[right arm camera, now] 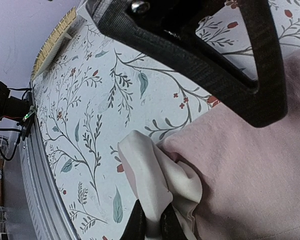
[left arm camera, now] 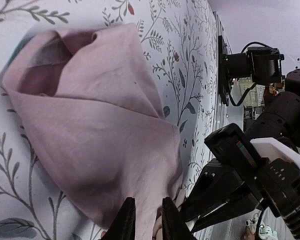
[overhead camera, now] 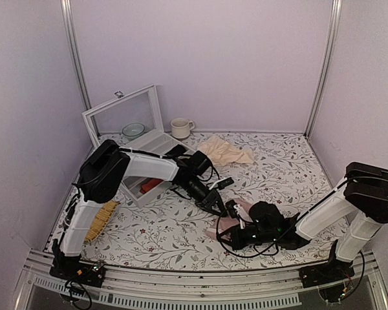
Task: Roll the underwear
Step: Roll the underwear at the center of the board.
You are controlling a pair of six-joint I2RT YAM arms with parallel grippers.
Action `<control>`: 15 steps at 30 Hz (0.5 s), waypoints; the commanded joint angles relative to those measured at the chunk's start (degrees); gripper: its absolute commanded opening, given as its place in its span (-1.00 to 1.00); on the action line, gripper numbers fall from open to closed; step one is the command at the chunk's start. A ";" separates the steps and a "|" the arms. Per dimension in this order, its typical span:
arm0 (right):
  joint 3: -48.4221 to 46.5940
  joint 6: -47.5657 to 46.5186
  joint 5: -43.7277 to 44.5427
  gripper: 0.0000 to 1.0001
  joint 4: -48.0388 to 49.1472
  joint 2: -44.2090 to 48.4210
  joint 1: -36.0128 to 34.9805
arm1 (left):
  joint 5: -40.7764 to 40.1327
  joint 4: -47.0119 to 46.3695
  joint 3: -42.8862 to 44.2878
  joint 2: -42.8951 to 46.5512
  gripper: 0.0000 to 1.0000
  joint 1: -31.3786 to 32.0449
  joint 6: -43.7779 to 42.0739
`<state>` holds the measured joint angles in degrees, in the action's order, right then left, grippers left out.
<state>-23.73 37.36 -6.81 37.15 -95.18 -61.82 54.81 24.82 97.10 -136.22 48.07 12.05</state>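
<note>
The underwear (overhead camera: pixel 242 208) lies crumpled on the floral table, near the front at centre. In the left wrist view its dusty-pink fabric (left arm camera: pixel 90 125) is folded into a loose wedge. My left gripper (overhead camera: pixel 220 205) is partly open around a pink fold near its edge (left arm camera: pixel 144 222). My right gripper (overhead camera: pixel 232 234) comes in from the right and is shut on the cream-white waistband (right arm camera: pixel 155 175), pinching a raised fold (right arm camera: pixel 152 227). The waistband's text is hidden. The two grippers are close together; the right one also shows in the left wrist view (left arm camera: pixel 230 185).
A white open-lidded box (overhead camera: pixel 142 145) stands at the back left, with a small red bundle (overhead camera: pixel 150 185) in it. A green bowl (overhead camera: pixel 133 130), a mug (overhead camera: pixel 180 127) and a beige cloth (overhead camera: pixel 225 152) are at the back. A yellow woven basket lies at the left.
</note>
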 commanded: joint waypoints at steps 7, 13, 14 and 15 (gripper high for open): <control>-4.51 -7.17 -2.15 -1.00 -12.52 -3.53 1.09 | -3.86 6.55 6.16 -5.40 -0.69 0.65 -0.55; -7.73 -8.69 0.59 -1.00 -20.33 1.71 0.94 | -8.36 8.43 6.28 -6.41 -0.77 0.33 0.49; -8.35 -8.82 1.19 -1.00 -21.99 2.66 0.63 | -8.78 8.53 6.26 -6.49 -0.77 0.21 0.81; -8.82 -9.08 1.45 -1.00 -23.03 3.54 0.40 | -9.08 8.64 6.21 -6.51 -0.76 0.01 1.21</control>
<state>-31.24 30.33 -8.36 25.56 -95.98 -61.08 50.92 29.87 103.24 -140.64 48.27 12.32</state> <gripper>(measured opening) 0.048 0.117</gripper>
